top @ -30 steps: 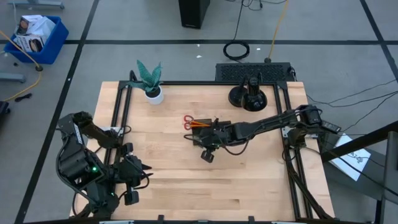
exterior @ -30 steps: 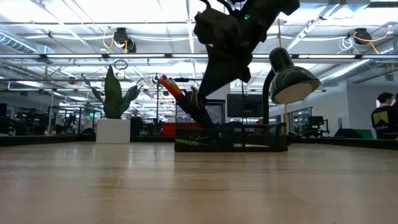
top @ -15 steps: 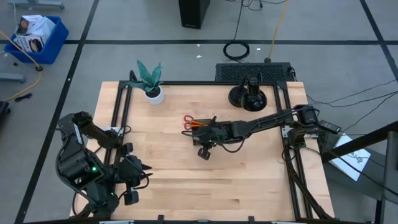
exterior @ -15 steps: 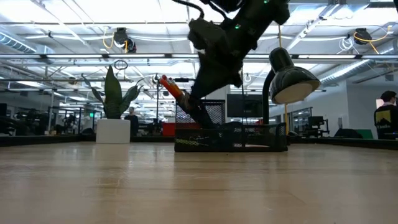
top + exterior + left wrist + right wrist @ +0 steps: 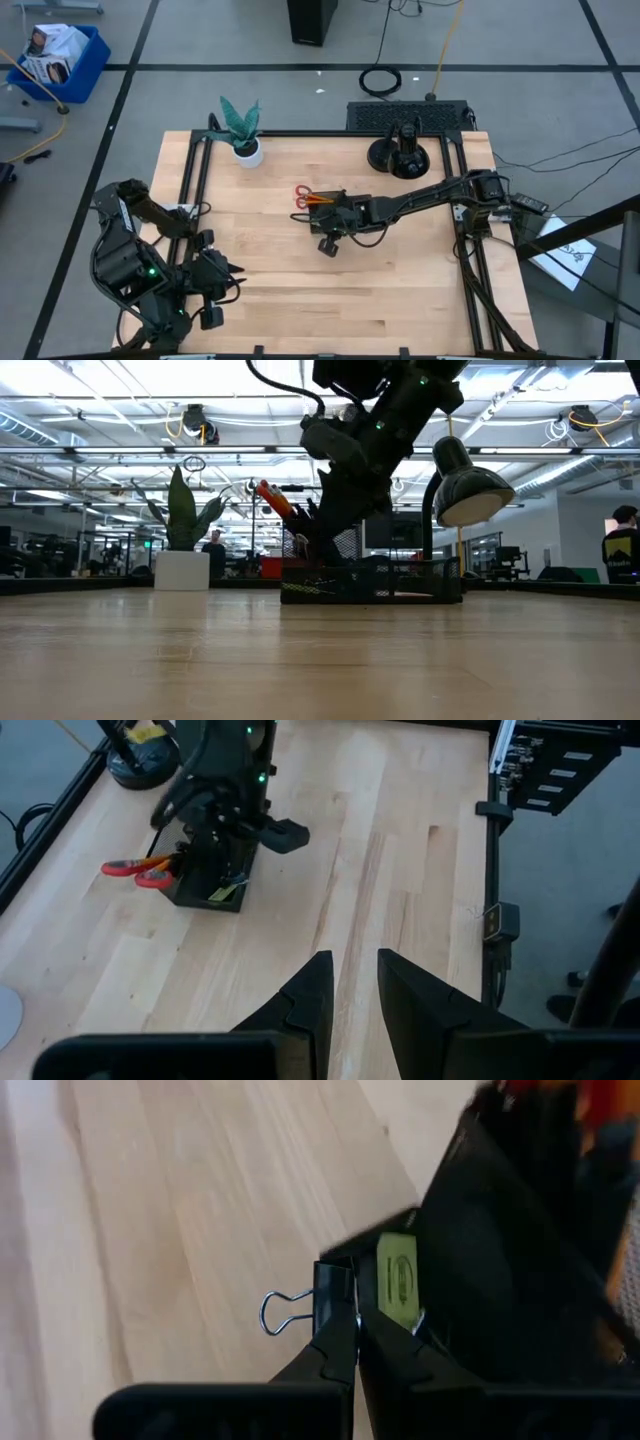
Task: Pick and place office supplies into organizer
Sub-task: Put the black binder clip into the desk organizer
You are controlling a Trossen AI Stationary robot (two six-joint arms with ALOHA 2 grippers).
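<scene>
A small binder clip (image 5: 318, 1305) is pinched in the closed right gripper (image 5: 357, 1342), right at the organizer (image 5: 520, 1270) edge, wire handles pointing away from it.

Organizer (image 5: 340, 212) mid-table (image 5: 270, 290), scissors (image 5: 303, 196) sticking out its left end. Potted plant (image 5: 241, 130) near back-left corner, lamp base (image 5: 399, 155) back-right. Binder clip (image 5: 300, 1308) at organizer's wall.

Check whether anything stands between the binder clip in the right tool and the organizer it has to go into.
Nothing visible does. The right tool is shut on the binder clip right at the organizer edge, beside the yellow-green piece. The scissors stick out of the organizer's far end, clear of the clip.
</scene>
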